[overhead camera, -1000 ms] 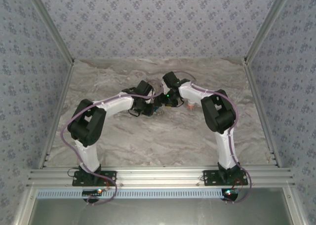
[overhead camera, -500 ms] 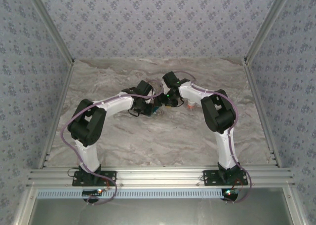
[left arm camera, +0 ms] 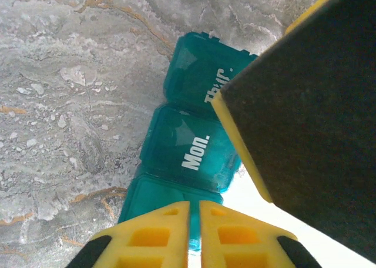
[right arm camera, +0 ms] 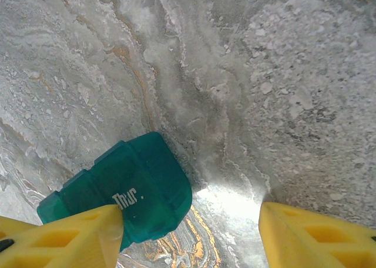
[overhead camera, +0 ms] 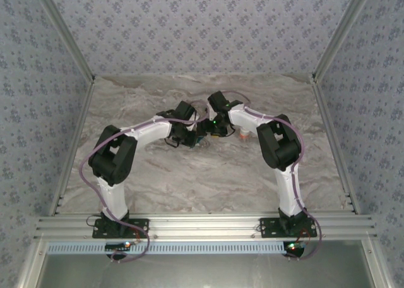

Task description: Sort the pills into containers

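The teal pill box (left arm camera: 188, 144) lies on the marble table, its "Mon." and "Thur." lids closed. My left gripper (left arm camera: 194, 204) is at the compartment nearest it, its yellow fingers almost together with a thin teal edge of that lid between them. My right gripper (right arm camera: 191, 212) stands open over the "Thur." end of the pill box (right arm camera: 135, 186). Its left finger (right arm camera: 88, 233) rests against the box and its right finger stands well clear. In the top view both grippers meet at the pill box (overhead camera: 201, 138) at mid-table. The pills are out of view.
One dark pad of the right gripper's fingers (left arm camera: 305, 115) hangs close over the box in the left wrist view. A small amber-orange bottle (overhead camera: 243, 135) stands just right of the right wrist. Patterned walls enclose the marble table (overhead camera: 189, 180) on three sides.
The left arm's elbow has shifted slightly. Both grippers stay at the pill box, and the right arm has not moved.
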You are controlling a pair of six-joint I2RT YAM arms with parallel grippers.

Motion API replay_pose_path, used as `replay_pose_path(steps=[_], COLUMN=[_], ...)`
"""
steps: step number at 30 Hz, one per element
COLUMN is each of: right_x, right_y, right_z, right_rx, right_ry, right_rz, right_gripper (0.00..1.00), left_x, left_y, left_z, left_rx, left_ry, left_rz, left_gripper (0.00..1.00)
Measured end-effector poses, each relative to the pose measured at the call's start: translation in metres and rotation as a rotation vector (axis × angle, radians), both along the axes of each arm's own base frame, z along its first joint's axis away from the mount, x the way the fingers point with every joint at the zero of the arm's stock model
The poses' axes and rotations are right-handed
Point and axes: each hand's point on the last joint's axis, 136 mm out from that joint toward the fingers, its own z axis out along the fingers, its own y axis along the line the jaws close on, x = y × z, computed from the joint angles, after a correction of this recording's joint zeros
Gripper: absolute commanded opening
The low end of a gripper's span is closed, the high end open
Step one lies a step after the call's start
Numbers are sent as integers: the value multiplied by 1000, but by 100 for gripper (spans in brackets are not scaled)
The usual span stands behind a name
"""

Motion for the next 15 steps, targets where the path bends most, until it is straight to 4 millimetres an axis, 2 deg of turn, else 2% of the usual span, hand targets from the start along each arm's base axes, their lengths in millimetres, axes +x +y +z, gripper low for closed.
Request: replay_pose_path(steps=[4, 11, 15], right_x=[0, 0, 0], right_y=[0, 0, 0], right_z=[0, 0, 1], right_rx=[0, 0, 3], right_ry=[0, -1, 0], right_rz=[0, 0, 0], right_gripper=[65, 65, 65], left_x=[3, 18, 24], left_y=[2, 11, 19], left_z=[11, 63, 82], left_rx=[-14, -98, -123], left_ry=[-11, -101, -139], left_rz=[8, 51, 79], left_gripper=[19, 20, 21])
